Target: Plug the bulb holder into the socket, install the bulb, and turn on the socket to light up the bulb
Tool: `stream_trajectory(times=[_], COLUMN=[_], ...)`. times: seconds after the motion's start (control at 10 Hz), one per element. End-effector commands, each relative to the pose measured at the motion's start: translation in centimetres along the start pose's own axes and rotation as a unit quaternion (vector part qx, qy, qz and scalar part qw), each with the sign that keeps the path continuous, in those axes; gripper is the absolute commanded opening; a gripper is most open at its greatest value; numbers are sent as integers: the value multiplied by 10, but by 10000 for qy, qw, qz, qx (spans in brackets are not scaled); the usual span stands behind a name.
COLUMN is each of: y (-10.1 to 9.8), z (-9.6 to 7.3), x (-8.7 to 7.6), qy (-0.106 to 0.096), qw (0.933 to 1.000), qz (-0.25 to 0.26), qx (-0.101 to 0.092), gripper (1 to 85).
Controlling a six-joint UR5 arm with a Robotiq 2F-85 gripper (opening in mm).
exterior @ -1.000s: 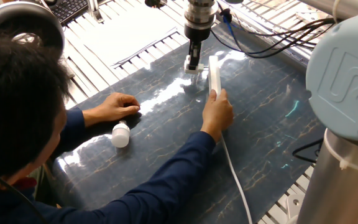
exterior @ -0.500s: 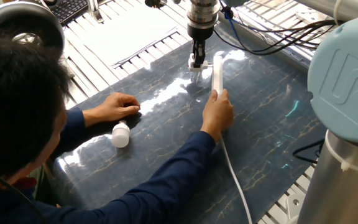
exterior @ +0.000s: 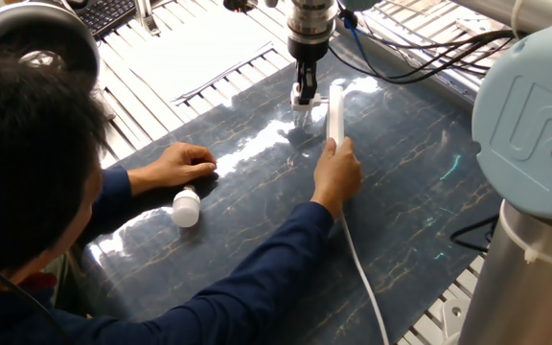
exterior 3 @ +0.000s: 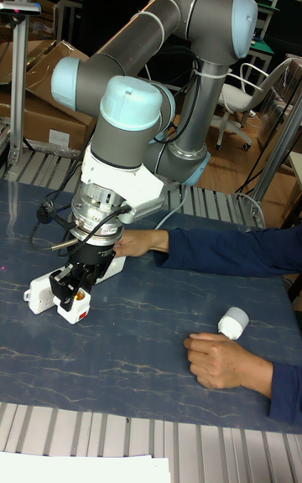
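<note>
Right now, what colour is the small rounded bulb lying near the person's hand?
White bulb, seen best in the fixed view.

In the tall fixed view the gripper (exterior 3: 71,292) stands in front of the socket (exterior 3: 39,290), so only the strip's parts to either side of the fingers show; the middle is covered, and a person's hand (exterior 3: 139,241) hides the far end. In the fixed view that same hand (exterior: 336,172) rests over the near end of the socket (exterior: 334,110), concealing any switch there. The bulb holder (exterior 3: 75,304) seems to be clamped between the fingers, though its threaded opening is too small to make out. The socket's cord (exterior: 364,278) runs off the bottom edge of the fixed view.
</note>
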State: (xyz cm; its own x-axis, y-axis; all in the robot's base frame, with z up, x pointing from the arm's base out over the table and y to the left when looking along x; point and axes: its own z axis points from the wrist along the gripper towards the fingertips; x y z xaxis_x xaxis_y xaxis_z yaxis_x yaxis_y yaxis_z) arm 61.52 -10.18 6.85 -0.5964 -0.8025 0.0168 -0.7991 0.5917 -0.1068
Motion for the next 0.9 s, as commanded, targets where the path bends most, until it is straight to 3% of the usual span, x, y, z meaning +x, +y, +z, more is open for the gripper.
stream_trajectory(times=[0.0,0.5,0.8], y=[6,16,16], z=[0,-2,-4], x=[-8,-11,-10], qy=[-137,-168,-147], qw=[9998,9991,9991], qz=[1,192,190], qx=[-131,-343,-346], gripper=[10,10,10])
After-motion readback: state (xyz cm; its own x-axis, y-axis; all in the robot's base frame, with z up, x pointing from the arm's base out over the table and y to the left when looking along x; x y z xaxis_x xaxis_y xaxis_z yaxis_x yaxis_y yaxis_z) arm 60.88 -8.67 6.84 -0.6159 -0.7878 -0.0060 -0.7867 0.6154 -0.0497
